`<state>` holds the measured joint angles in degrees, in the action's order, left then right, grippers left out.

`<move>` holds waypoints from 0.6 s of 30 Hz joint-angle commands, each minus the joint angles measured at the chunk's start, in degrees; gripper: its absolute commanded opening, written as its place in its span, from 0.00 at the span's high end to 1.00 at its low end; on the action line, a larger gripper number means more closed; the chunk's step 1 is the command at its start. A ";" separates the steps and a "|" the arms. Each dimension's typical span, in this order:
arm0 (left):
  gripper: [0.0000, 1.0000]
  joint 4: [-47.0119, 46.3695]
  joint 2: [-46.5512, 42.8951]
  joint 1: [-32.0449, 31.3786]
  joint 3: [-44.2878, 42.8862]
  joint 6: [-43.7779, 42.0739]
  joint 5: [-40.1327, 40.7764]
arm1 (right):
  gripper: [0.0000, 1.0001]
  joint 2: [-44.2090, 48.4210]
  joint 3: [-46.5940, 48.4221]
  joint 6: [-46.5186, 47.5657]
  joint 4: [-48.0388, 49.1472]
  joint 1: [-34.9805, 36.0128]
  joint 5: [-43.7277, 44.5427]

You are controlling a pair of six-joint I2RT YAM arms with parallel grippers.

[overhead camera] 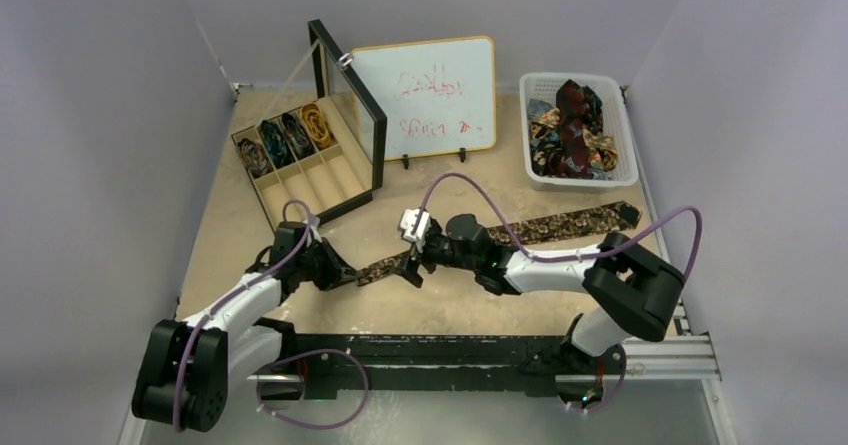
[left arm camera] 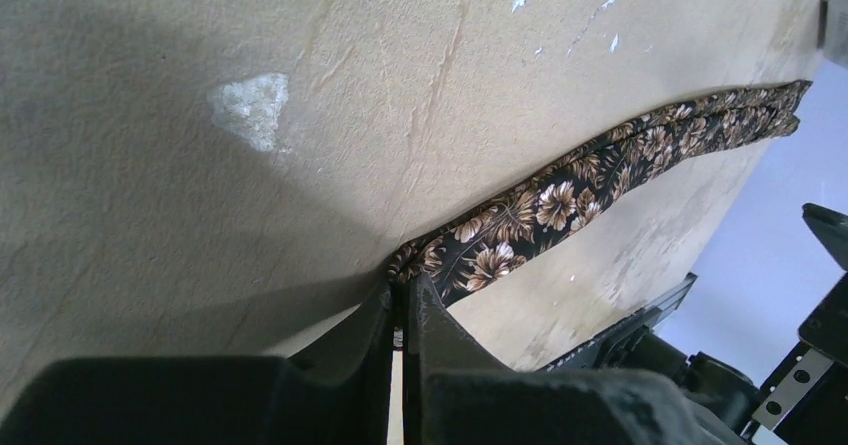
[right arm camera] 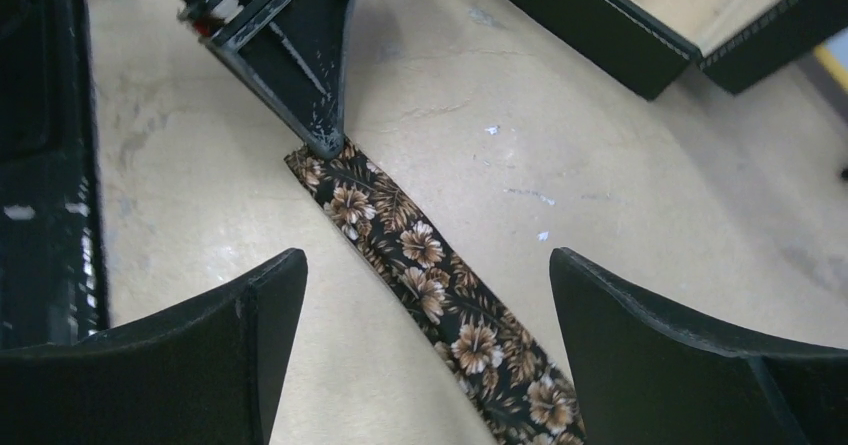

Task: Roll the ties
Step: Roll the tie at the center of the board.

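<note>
A long brown tie with a tan flower print [overhead camera: 540,229] lies flat across the table from lower left to upper right. My left gripper [overhead camera: 352,276] is shut on the tie's narrow end [left arm camera: 430,255], its fingertips [left arm camera: 432,300] pinching the fabric at the table surface. My right gripper [overhead camera: 412,268] is open and hovers over the tie [right arm camera: 430,265] just right of that end, one finger [right arm camera: 260,305] on each side of the strip. The left gripper's closed tip [right arm camera: 322,140] shows in the right wrist view on the tie's end. Several rolled ties [overhead camera: 287,137] sit in the far compartments of the box.
A black-framed compartment box [overhead camera: 310,170] with its glass lid [overhead camera: 350,95] propped open stands at the back left. A whiteboard [overhead camera: 428,95] leans at the back centre. A white basket [overhead camera: 628,145] of loose ties [overhead camera: 572,125] sits at the back right. A black rail [overhead camera: 450,350] runs along the near edge.
</note>
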<state>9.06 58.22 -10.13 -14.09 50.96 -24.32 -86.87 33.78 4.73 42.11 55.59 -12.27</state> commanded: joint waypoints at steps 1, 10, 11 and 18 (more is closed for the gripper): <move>1.00 -1.69 1.37 0.37 -0.62 -2.38 1.53 | 0.08 -1.62 4.93 14.61 -4.50 1.72 -4.12; 1.00 4.11 -1.45 0.37 -3.67 -4.96 4.05 | 0.12 -12.10 15.03 26.16 -13.12 4.49 -8.50; 1.00 4.19 -1.44 0.37 -3.74 -5.20 3.68 | 0.13 -12.98 15.83 26.60 -13.59 4.45 -8.52; 1.00 5.39 -0.48 0.37 -5.19 -5.29 3.69 | 0.21 -17.71 19.06 28.45 -17.11 4.52 -11.07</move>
<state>13.30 57.52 -10.13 -16.29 47.11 -21.67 -103.24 49.82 30.09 28.36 60.01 -19.68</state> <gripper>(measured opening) 0.012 0.805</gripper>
